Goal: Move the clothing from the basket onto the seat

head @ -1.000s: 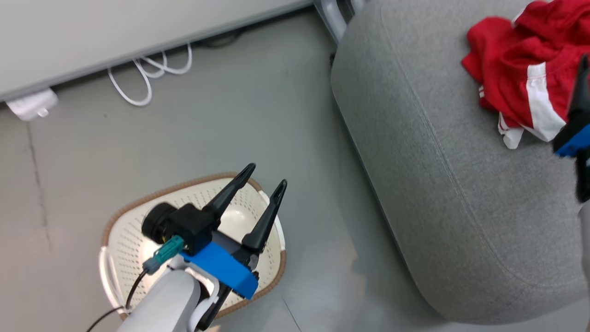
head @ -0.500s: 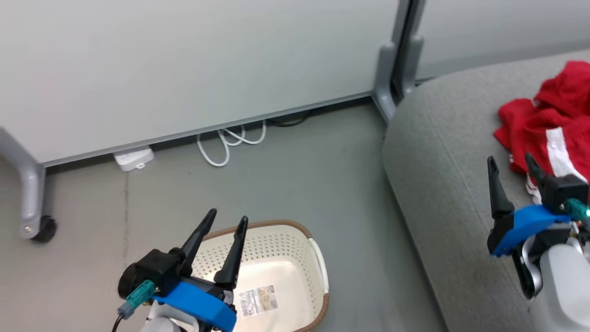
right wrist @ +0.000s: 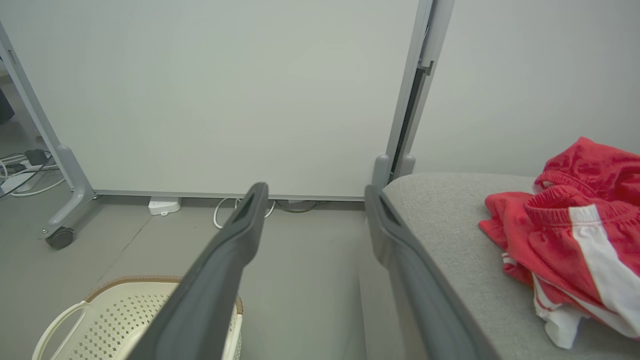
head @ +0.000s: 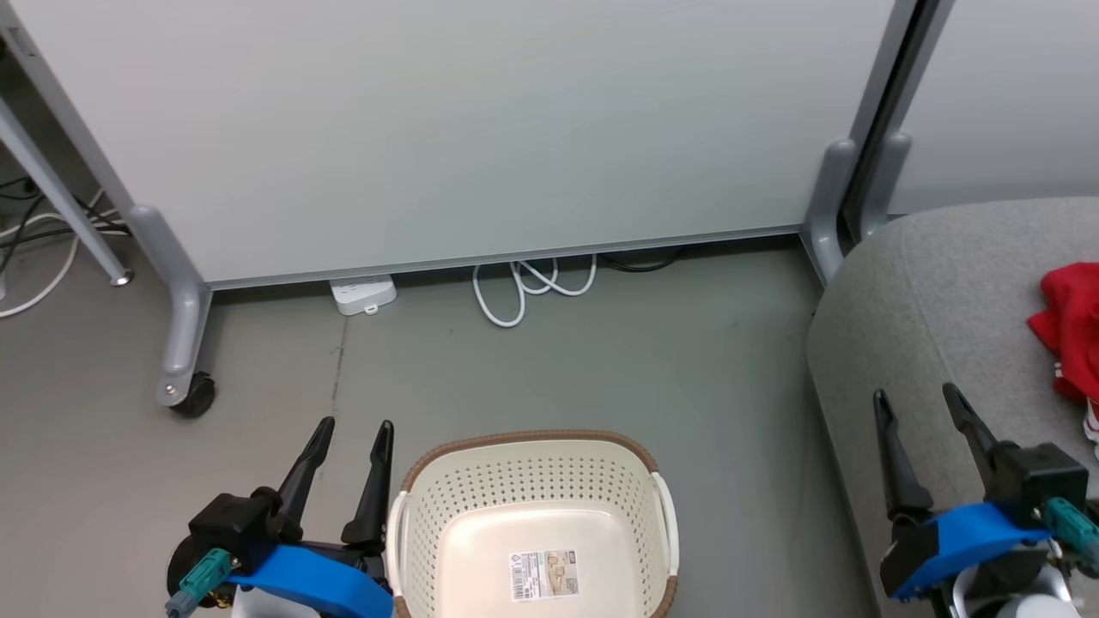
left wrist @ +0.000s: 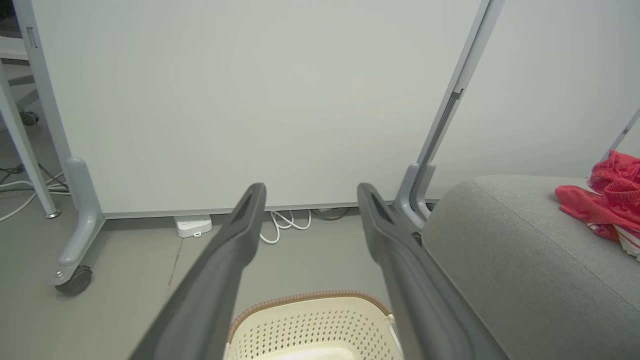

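The left gripper (head: 356, 424) is hovering with its jaws standing apart and nothing between them. Its two dark fingers are pointing away from the robot, just beside the left rim of the basket (head: 532, 439) and above the grey floor (head: 687, 360). The right gripper (head: 913, 392) is also holding its jaws spread and gripping nothing. It is hanging well to the right of the basket, over the edge of the seat (head: 927, 300) that faces the basket.

The cream-white perforated basket is sitting upright on the floor between the two grippers, nearer the left one. Its brown woven-look rim is curving round the far side, and a white handle is showing on each side. Its pale bottom is lying in plain sight, with the printed label (head: 544, 575) showing on it.

The light grey seat is standing to the right of the basket, apart from it, with a strip of floor between them. The red clothing (head: 1069, 330) is lying crumpled on the seat, on the part farthest from the basket and clear of the right gripper. In the right wrist view, white panels and stripes are showing among its folds.

Beyond the basket a pale partition panel (head: 481, 129) is standing on grey legs, one of them ending in a dark caster (head: 193, 399). At its foot a looped white cable (head: 524, 287) and a small white box (head: 363, 294) are lying on the floor.
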Robot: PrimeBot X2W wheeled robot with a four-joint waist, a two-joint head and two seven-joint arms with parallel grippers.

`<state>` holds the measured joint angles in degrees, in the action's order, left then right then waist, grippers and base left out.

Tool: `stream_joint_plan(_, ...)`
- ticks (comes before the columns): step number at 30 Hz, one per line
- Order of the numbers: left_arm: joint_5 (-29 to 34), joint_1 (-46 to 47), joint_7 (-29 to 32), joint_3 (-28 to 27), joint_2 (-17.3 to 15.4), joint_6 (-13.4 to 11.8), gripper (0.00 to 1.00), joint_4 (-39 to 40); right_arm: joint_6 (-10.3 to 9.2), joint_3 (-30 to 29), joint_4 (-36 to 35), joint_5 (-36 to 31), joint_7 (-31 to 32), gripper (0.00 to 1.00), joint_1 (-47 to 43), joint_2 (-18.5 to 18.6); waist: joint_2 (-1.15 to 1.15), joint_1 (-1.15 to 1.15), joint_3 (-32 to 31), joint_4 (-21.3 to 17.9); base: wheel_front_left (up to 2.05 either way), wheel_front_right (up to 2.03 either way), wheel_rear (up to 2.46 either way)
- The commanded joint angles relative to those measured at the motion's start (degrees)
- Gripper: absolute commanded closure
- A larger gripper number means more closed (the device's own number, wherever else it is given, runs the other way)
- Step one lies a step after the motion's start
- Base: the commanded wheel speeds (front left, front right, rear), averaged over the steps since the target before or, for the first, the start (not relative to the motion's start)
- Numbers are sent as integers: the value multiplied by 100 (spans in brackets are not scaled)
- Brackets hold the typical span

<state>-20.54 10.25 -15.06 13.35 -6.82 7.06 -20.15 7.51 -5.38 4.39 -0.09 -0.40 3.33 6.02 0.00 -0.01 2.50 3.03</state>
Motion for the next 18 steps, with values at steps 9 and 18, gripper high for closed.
stream_joint_plan(9, 161, -108, -16, -267, 113, 10, 0, -91, -4, -166, -634, -85, 175, 0, -652, -265, 0, 1, -118, 278, 0, 0, 0)
stream_joint_plan(18, 230, -216, -16, -363, 109, 37, 0, -149, -4, -145, -754, -92, 230, 0, -751, -315, 0, 1, -165, 247, 0, 0, 0)
